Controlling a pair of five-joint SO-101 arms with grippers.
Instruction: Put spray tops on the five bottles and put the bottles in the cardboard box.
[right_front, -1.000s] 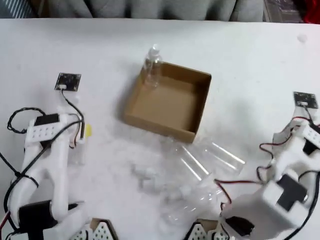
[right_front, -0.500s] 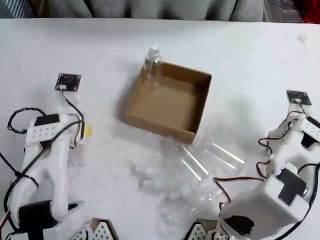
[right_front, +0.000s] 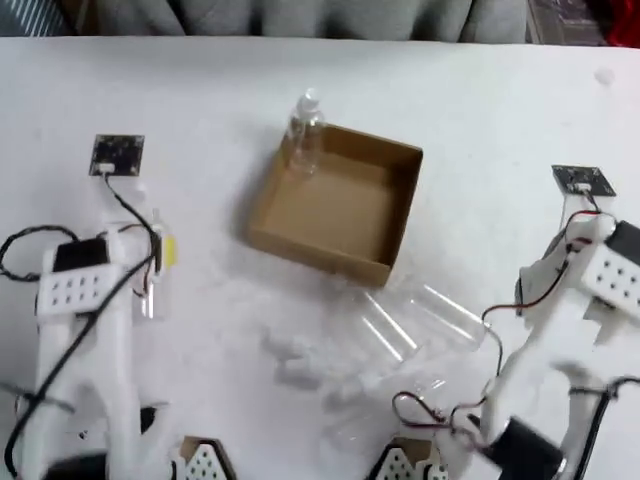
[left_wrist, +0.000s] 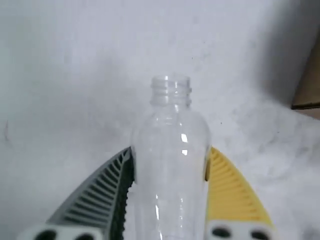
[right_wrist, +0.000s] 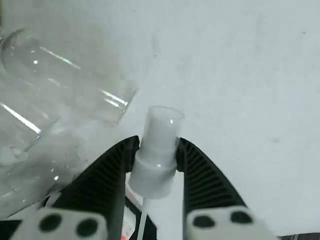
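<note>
Between left jaws, bottle (left_wrist: 170, 165); right jaws, spray top (right_wrist: 157, 150).

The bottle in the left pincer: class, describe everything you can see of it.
The bottle is clear, glossy plastic with rounded shoulders and a threaded, open neck; no spray top is on it. The left pincer is shut on its body, a grey ribbed finger and a yellow finger pressing opposite sides. The white table lies behind it.

Left claw (left_wrist: 170, 151) clamped, right claw (right_wrist: 156, 142) too (arms seemingly aloft)
</note>
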